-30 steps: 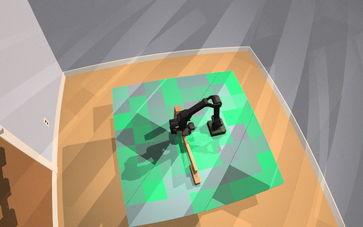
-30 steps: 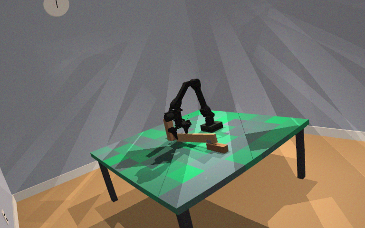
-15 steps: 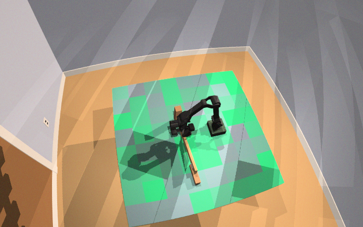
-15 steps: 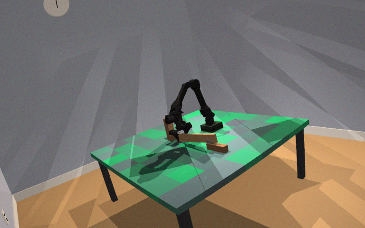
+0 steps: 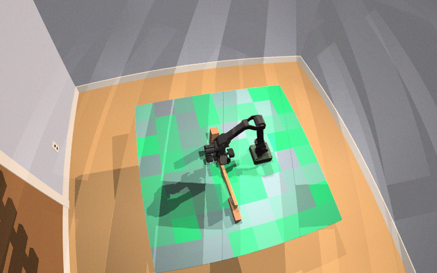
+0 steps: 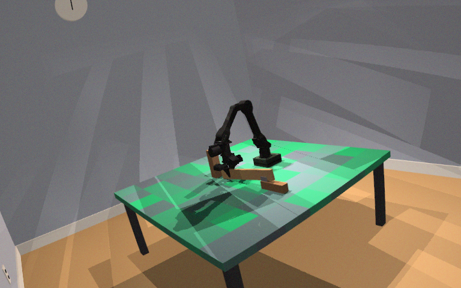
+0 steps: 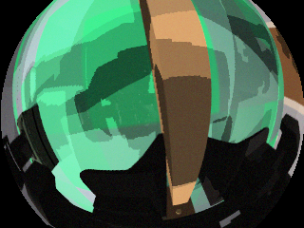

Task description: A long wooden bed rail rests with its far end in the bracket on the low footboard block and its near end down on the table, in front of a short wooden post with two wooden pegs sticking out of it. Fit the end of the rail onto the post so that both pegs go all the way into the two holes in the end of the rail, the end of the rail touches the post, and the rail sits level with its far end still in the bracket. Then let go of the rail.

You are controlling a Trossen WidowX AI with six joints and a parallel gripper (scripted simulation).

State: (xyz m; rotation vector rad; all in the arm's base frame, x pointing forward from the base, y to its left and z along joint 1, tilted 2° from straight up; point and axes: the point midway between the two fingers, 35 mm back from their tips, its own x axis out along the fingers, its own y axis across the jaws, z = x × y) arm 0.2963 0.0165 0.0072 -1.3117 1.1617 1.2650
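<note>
Footboard block of orange-brown wood [image 5: 236,215] [image 6: 274,186], low and rectangular, lies on the green-and-grey patchwork table [image 5: 190,238] [image 6: 234,217], its small grey bracket [image 6: 265,179] bearing the far end of the long, light-brown wooden rail [image 5: 229,186] [image 6: 250,173] [image 7: 185,119]. Black, pointed fingers [image 5: 222,160] [image 6: 227,171] grasp the rail from both sides close to its near end, which sits just beside the short, upright orange-brown wooden post [image 5: 214,132] [image 6: 213,162] [image 7: 170,214]; whether that end touches the table, I cannot tell.

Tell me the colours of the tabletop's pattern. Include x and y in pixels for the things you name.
Green and grey patches in varied shades, showing best from the top view: the tabletop [image 5: 190,230] [image 6: 234,217].
</note>
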